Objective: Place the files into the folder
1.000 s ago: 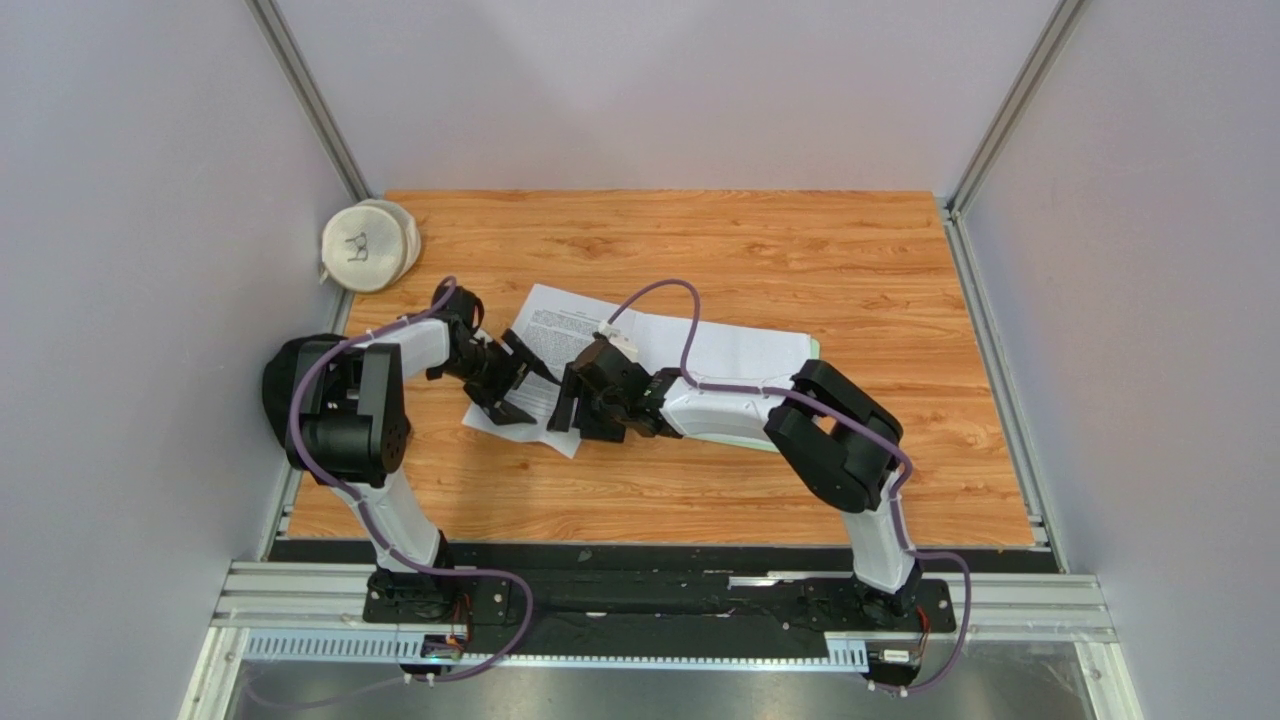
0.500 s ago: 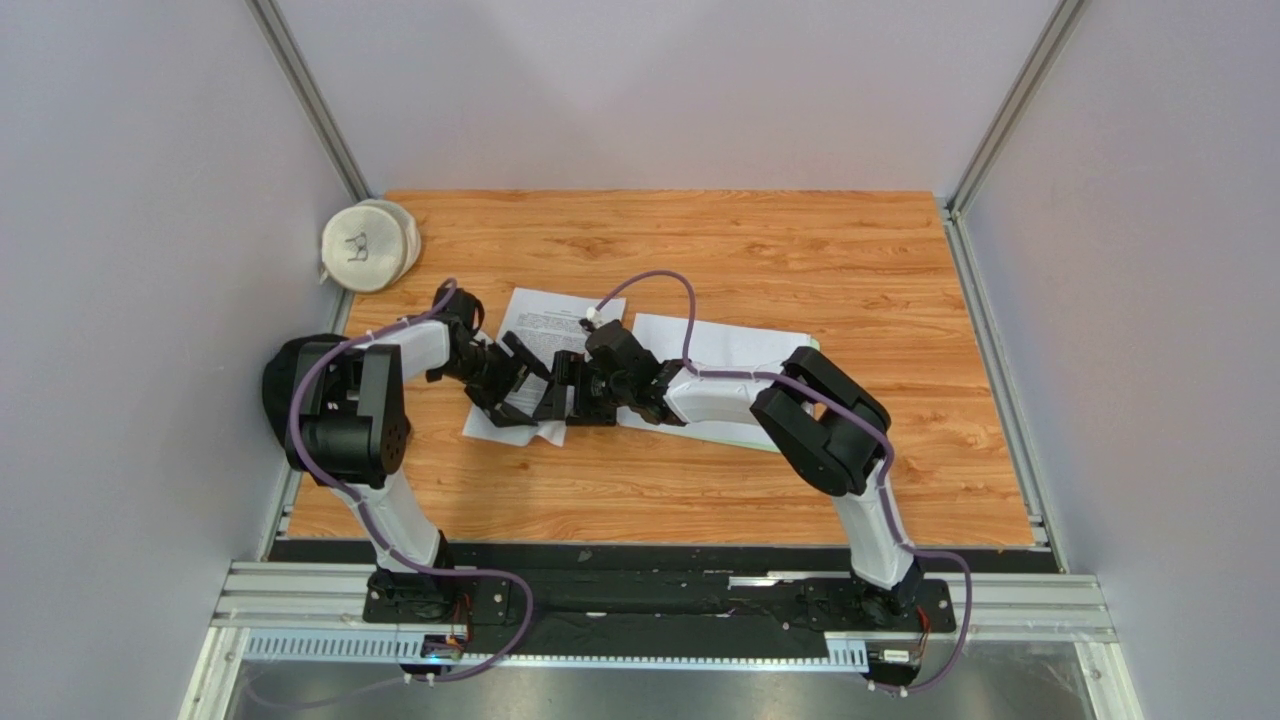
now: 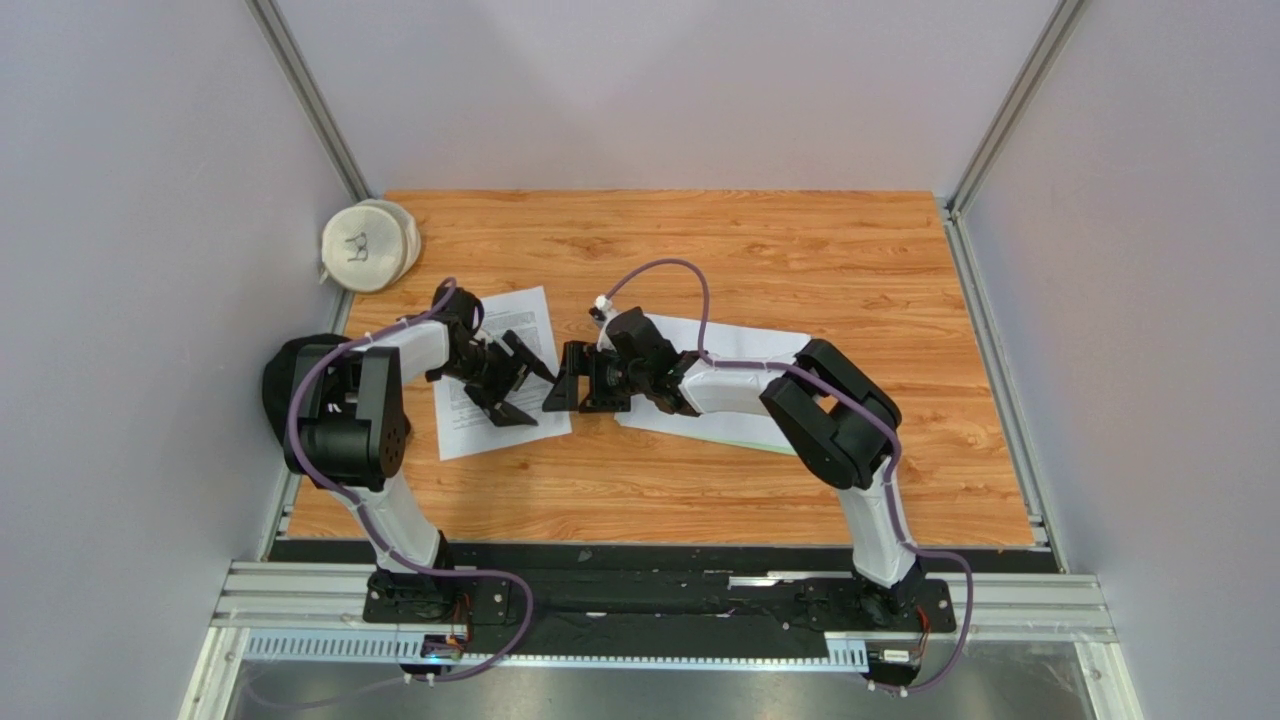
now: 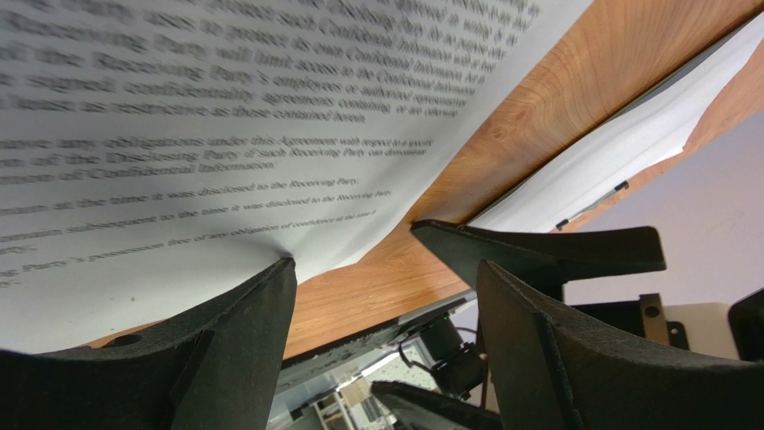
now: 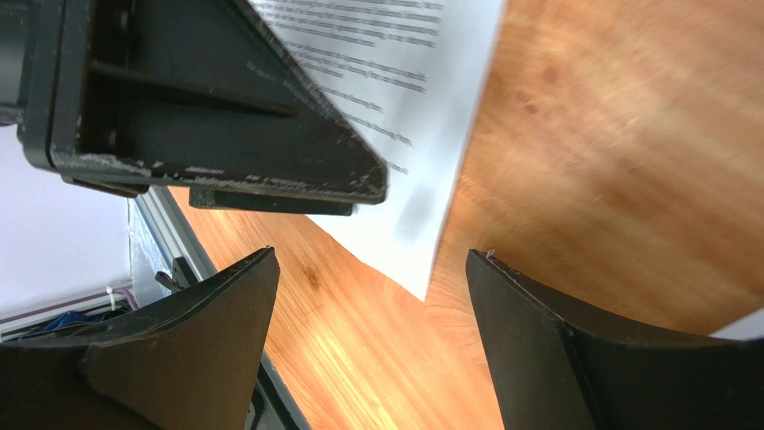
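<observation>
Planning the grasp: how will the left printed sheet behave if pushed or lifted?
Probably floppy: the sheet is thin and seems to buckle beside the left end effector. Likely light, slippery: it lies flat on the smooth table, so pushing may slide it.

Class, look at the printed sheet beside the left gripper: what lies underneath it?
The printed sheet lies on the wooden table, bare wood showing round its edges. Whether more paper lies beneath it cannot be seen; the open left gripper hides part of it from above.

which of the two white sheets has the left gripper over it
The tilted sheet on the left, beneath the left gripper. Bare wood separates it from the other sheet, which lies under the right arm.
</observation>
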Motion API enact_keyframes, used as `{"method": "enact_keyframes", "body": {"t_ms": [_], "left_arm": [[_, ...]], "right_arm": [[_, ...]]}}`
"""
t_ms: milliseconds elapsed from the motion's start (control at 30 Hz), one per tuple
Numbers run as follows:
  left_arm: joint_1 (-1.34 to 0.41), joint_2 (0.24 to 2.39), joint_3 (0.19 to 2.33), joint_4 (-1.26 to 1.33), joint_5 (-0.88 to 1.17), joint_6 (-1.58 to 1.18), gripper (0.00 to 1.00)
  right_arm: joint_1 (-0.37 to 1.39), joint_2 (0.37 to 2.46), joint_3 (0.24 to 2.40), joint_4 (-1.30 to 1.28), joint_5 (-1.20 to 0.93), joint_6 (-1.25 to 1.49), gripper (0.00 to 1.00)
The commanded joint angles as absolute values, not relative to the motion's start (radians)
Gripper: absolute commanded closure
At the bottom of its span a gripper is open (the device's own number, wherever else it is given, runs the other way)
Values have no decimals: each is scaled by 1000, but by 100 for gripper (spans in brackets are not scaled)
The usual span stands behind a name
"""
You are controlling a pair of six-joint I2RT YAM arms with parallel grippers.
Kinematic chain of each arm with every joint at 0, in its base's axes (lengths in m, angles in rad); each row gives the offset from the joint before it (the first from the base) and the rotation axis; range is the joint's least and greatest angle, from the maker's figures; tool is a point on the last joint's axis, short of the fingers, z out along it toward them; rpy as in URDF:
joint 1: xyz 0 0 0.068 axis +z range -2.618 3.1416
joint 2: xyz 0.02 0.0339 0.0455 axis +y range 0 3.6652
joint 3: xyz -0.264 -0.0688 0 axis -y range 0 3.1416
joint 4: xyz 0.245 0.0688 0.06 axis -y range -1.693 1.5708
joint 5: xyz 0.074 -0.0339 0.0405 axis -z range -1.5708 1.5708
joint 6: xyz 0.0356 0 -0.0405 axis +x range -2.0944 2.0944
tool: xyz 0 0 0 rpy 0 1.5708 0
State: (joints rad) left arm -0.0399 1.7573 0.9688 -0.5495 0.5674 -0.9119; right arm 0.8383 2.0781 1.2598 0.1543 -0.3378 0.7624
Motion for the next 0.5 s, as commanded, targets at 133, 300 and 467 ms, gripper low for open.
{"method": "enact_keyframes", "body": {"t_ms": [133,300,467], "left_arm": [[-41,1747,988,-560,563,-897,18],[-37,1662,1077,-649,408,-816,18],[-11,1729,1189,-710,305,-752,16]], "right_arm": [[808,2140,1299,40,-361,672,14],[824,2080,1336,-133,-279,687,15],[868,2072,1456,-336,-126,687,18]]}}
